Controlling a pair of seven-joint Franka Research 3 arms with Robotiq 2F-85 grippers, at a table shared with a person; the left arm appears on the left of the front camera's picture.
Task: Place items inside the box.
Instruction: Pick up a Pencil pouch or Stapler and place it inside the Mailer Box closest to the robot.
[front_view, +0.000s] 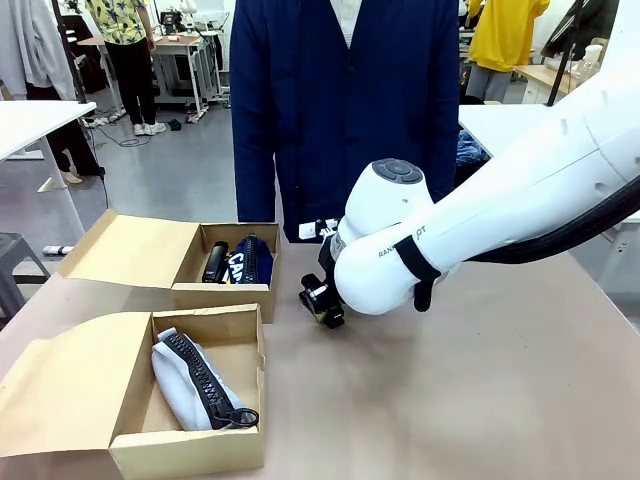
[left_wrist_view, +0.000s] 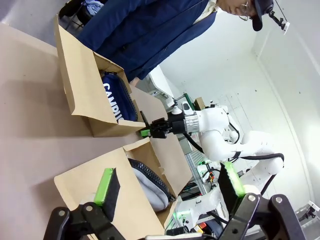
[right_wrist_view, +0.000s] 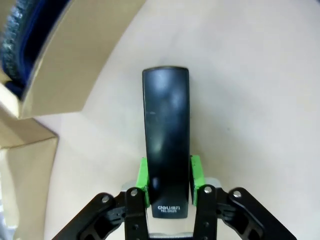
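Grey zip pouch (front_view: 185, 375) lies in the near box (front_view: 190, 450) at the tabletop's near left corner. My left hand (left_wrist_view: 169, 186) hangs wide open, empty. My right hand (right_wrist_view: 169, 179) pinches the black stapler (right_wrist_view: 166, 115) between its pads, just beside the far box (front_view: 225, 300) that holds the navy zip pouch (front_view: 250, 262). I judge this the carrying step. Next I must clear that wall, then release.

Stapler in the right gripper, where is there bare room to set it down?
The stapler hangs in the right gripper over bare table right of the far box; that whole right half is free. The near box has bare floor right of the grey pouch. The far box is crowded: navy pouch and a black item fill it.
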